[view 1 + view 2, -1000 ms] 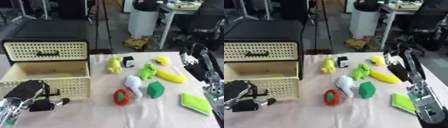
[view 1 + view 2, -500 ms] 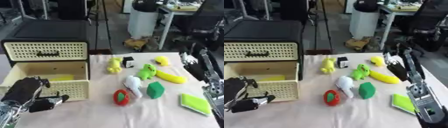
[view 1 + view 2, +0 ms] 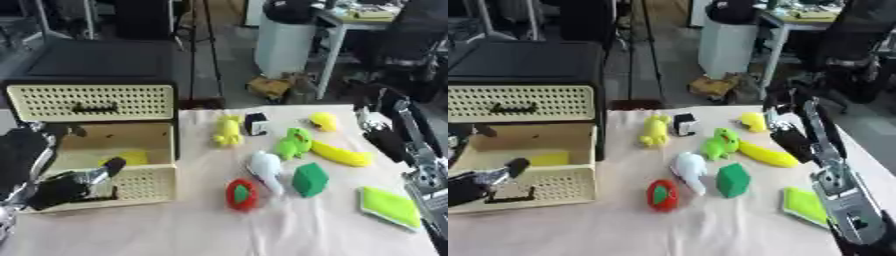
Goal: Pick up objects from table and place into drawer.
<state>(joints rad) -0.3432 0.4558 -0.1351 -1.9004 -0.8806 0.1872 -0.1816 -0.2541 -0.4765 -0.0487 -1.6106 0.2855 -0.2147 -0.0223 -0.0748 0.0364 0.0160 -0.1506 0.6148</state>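
Note:
The cream lower drawer (image 3: 144, 186) of the black cabinet (image 3: 96, 60) stands pulled open, and a yellow thing (image 3: 131, 158) lies inside it. My left hand (image 3: 31, 162) hangs at the drawer's front left corner, open and holding nothing, thumb (image 3: 109, 167) out over the front wall. On the cloth lie a yellow figure (image 3: 229, 131), a black and white cube (image 3: 256, 123), a small yellow round thing (image 3: 324, 120), a green toy (image 3: 296, 142), a banana (image 3: 341, 155), a white thing (image 3: 265, 169), a green block (image 3: 309, 180) and a red thing (image 3: 241, 194). My right hand (image 3: 789, 137) hangs open at the right, beside the banana.
A bright green flat pad (image 3: 391, 206) lies at the front right, by my right forearm (image 3: 842, 195). The upper drawer (image 3: 92, 102) is closed. Behind the table stand a white bin (image 3: 284, 45), a desk and an office chair.
My left hand has risen at the front of the open drawer, and the yellow thing has appeared inside. The right arm and the table objects have stayed put.

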